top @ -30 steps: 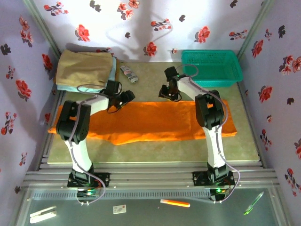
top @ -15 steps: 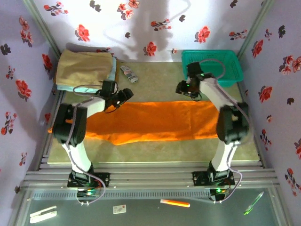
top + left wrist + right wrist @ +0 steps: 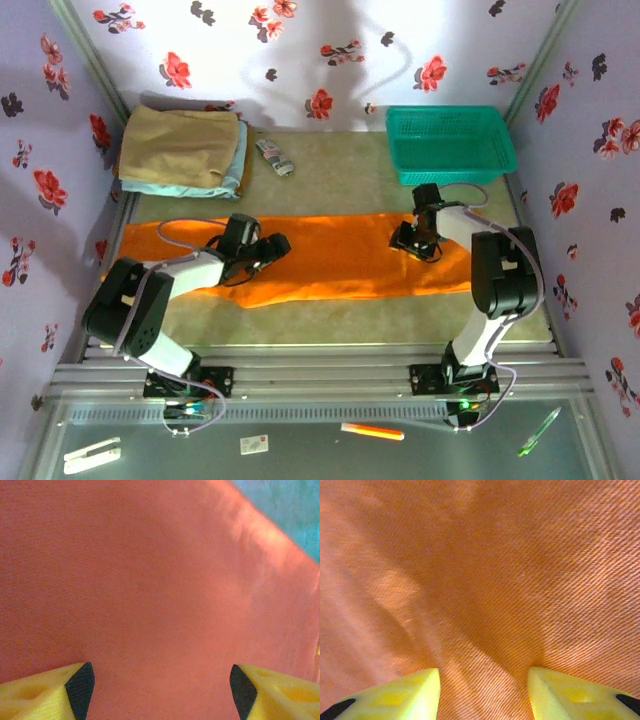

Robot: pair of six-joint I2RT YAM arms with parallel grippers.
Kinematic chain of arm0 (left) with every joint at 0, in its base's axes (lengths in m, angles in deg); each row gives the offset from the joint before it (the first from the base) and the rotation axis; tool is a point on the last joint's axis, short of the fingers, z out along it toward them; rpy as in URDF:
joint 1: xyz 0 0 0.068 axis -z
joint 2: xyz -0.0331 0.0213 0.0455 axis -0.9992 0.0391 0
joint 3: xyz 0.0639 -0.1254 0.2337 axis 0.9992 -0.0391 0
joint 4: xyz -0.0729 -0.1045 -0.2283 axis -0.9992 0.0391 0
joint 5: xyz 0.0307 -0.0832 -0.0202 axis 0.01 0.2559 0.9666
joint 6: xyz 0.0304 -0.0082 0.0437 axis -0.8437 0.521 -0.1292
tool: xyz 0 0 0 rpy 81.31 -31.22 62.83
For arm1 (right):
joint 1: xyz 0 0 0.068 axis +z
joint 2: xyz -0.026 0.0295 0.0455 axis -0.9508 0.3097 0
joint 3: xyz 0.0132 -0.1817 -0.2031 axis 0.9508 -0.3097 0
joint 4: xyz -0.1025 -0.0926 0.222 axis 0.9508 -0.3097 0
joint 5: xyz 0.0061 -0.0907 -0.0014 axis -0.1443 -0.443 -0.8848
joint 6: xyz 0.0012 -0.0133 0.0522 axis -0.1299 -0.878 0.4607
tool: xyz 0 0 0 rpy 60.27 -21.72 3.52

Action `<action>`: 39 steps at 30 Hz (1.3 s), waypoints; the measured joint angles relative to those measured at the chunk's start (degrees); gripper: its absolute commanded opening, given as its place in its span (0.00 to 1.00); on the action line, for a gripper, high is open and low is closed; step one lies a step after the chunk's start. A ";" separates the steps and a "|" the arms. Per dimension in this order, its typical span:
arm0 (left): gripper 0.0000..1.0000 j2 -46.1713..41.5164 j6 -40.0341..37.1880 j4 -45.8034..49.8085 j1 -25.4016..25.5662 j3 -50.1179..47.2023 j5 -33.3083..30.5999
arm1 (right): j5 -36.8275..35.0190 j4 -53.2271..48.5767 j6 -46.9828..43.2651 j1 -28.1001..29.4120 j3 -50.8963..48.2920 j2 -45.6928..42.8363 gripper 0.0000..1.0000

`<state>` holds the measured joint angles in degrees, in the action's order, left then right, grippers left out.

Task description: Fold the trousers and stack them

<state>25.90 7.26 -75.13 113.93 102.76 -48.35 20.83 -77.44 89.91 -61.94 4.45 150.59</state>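
Orange cloth right across the table – the trousers (image 3: 340, 265) lie flat in one long strip, the long axis running from 9 o'clock to 3 o'clock in the top view, a little nearer the arms than the middle of the table (image 3: 330, 180). Which end carries the waistband I cannot tell; both ends look much alike from above, and the near edge bulges slightly toward 6 o'clock on the left half.

Both arms are down over the cloth. The left gripper (image 3: 277, 244) sits over the strip at about 9 o'clock of its centre, and its wrist camera shows the fingers (image 3: 80, 685) spread wide with nothing between them but smooth orange fabric underneath. The right gripper (image 3: 407, 244) hovers toward the 3 o'clock end; its fingers (image 3: 410, 695) stand apart too, bare weave below, nothing pinched.

By my reading this is the setting-up of a fold: the garment looks narrowed lengthwise, not yet folded across its length. The next move calls for each gripper to close on cloth – a real pinch through the layers, not a skim of the top one – and then for one end to be carried over toward the other along that 9-to-3 line, both arms keeping pace so the strip does not skew.

Waiting at 10 o'clock is the tan folded garment (image 3: 175, 145), the likely place to stack. The green basket (image 3: 395, 150) sits at 1 o'clock, well apart.
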 measured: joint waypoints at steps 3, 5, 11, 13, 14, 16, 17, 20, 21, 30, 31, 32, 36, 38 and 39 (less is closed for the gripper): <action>0.74 -1.49 0.61 -3.10 -3.26 -2.80 0.55 | 1.03 -0.11 -0.35 -0.17 0.35 0.13 0.51; 0.74 -2.03 0.59 -3.72 -5.55 -3.58 0.92 | 2.47 -0.26 -0.52 -0.15 0.92 0.46 0.52; 0.75 -4.11 -0.81 -3.08 -13.42 -5.22 1.18 | 1.81 -5.20 -2.16 -0.55 4.17 0.31 0.59; 0.76 -5.14 -1.97 -1.14 -15.32 -5.29 0.83 | -0.35 -8.15 -3.67 -2.34 6.95 0.00 0.64; 0.76 -5.46 -2.49 -0.37 -15.76 -5.27 0.79 | -1.46 -9.22 -4.22 -3.34 8.33 -0.02 0.68; 0.77 -6.27 -3.58 1.44 -16.06 -5.16 0.83 | -4.09 -11.45 -5.75 -6.19 11.65 0.00 0.70; 0.78 -6.62 -3.89 2.05 -16.06 -5.14 1.07 | -5.03 -12.52 -6.40 -7.74 13.05 0.11 0.70; 0.81 -8.55 -4.81 5.18 -16.09 -5.11 2.56 | -7.72 -14.14 -7.34 -12.66 15.67 0.72 0.74; 0.82 -9.75 -5.25 6.45 -16.09 -5.11 3.26 | -8.52 -14.43 -7.56 -14.23 15.54 0.96 0.74; 0.85 -25.68 -6.82 15.34 -16.11 -5.11 5.42 | -15.08 -18.29 -8.46 -19.54 13.20 8.24 0.69; 0.86 -26.69 -6.84 16.13 -16.15 -5.11 5.46 | -13.84 -18.38 -8.68 -19.54 13.73 10.01 0.68; 0.86 -27.30 -6.95 16.81 -16.24 -5.11 5.60 | -13.46 -19.15 -9.16 -19.54 14.95 10.67 0.66; 0.86 -28.30 -7.02 19.06 -16.81 -5.11 5.84 | -10.16 -19.39 -10.71 -19.96 16.17 11.50 0.42; 0.86 -28.30 -7.04 19.87 -16.98 -5.11 5.86 | -8.46 -19.52 -11.34 -20.11 16.50 11.76 0.27; 0.86 -28.30 -7.04 20.26 -17.05 -5.11 5.88 | -7.74 -19.61 -11.54 -20.11 16.68 11.96 0.18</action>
<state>-2.40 0.23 -54.87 96.88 97.65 -42.47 13.09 -97.05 78.37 -82.04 21.13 162.54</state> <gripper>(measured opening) 0.859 0.322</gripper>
